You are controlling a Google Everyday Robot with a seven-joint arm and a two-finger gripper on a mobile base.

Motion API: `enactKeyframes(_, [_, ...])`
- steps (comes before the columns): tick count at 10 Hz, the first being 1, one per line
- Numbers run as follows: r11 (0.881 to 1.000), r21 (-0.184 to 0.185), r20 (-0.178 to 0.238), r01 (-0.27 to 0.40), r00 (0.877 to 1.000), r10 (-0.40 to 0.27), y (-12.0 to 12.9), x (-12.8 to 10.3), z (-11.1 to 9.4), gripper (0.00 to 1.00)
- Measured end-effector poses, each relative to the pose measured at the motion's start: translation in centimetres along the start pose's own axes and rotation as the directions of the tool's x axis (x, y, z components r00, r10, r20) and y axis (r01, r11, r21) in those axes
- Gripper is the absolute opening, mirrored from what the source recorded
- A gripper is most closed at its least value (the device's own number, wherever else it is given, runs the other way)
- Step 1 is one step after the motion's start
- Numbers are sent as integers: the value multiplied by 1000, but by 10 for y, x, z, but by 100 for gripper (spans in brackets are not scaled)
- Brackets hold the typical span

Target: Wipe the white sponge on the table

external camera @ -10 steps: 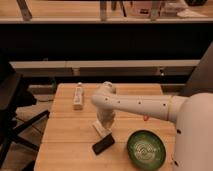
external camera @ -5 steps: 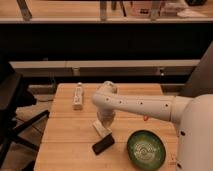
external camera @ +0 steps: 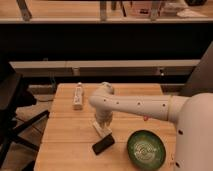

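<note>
The white sponge [external camera: 102, 129] is a small cream-white block lying on the light-wood table [external camera: 65, 135], just left of the middle. My gripper [external camera: 101, 122] points straight down from the white arm and sits right on top of the sponge, hiding its upper part. A flat black slab [external camera: 103, 144] lies just in front of the sponge, close to it.
A green patterned bowl [external camera: 145, 148] stands at the front right of the table. A white bottle lies at the back left. A black office chair [external camera: 12, 107] stands off the table's left edge. A dark shelf unit runs behind the table.
</note>
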Motion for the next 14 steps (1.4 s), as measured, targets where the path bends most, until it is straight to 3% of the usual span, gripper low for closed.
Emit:
enactKeyframes(5, [999, -19, -19, 29, 999, -29, -7, 2, -2, 80])
enactKeyframes(12, [999, -14, 62, 32, 998, -31, -13, 7, 51, 80])
enactKeyframes(14, [1000, -15, 47, 19, 999, -19, -1, -2, 41, 70])
